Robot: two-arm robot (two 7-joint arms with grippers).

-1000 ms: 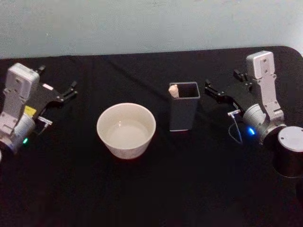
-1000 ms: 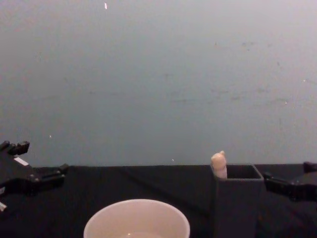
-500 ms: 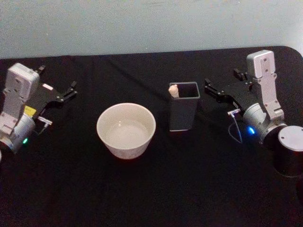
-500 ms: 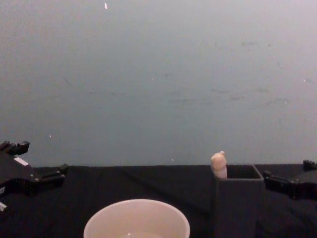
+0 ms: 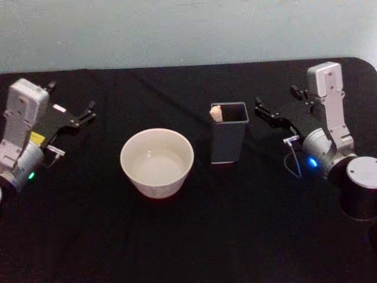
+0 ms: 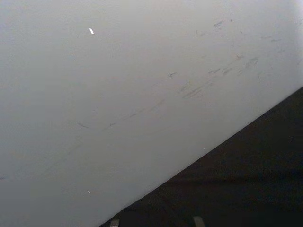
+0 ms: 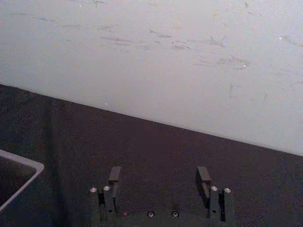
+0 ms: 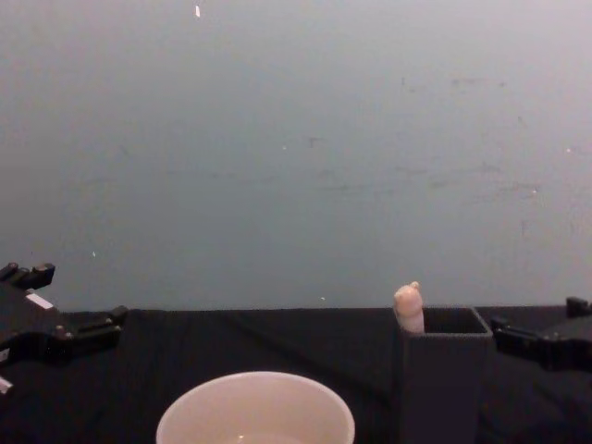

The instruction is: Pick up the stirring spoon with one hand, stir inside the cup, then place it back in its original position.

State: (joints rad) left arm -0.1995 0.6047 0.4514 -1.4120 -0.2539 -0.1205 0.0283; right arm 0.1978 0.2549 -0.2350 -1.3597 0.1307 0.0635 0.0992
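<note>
1. Head view puts the task at its very start, by my reading: the stirring spoon (image 5: 216,112) stands in the near left corner of the dark square holder (image 5: 228,141), with just its rounded knob above the rim, and nothing grips it.
2. The cup (image 5: 157,161) sits left of the holder and a little nearer, apart from it, with a pale inside and no spoon in it.
3. The right gripper (image 5: 260,109) hovers just right of the holder's top, touching nothing; the right wrist view shows its two fingers (image 7: 114,175) spread apart and bare, with a corner of the holder at the edge.
4. The left gripper (image 5: 89,112) hovers far out over the left side of the black table (image 5: 188,236), well apart from the cup; it is set wide open.
5. Left to do, as I judge it: lift the spoon, stir in the cup, and set it back in the holder. That is all of the task.
6. Count: one spoon, one cup, one holder, two grippers.
</note>
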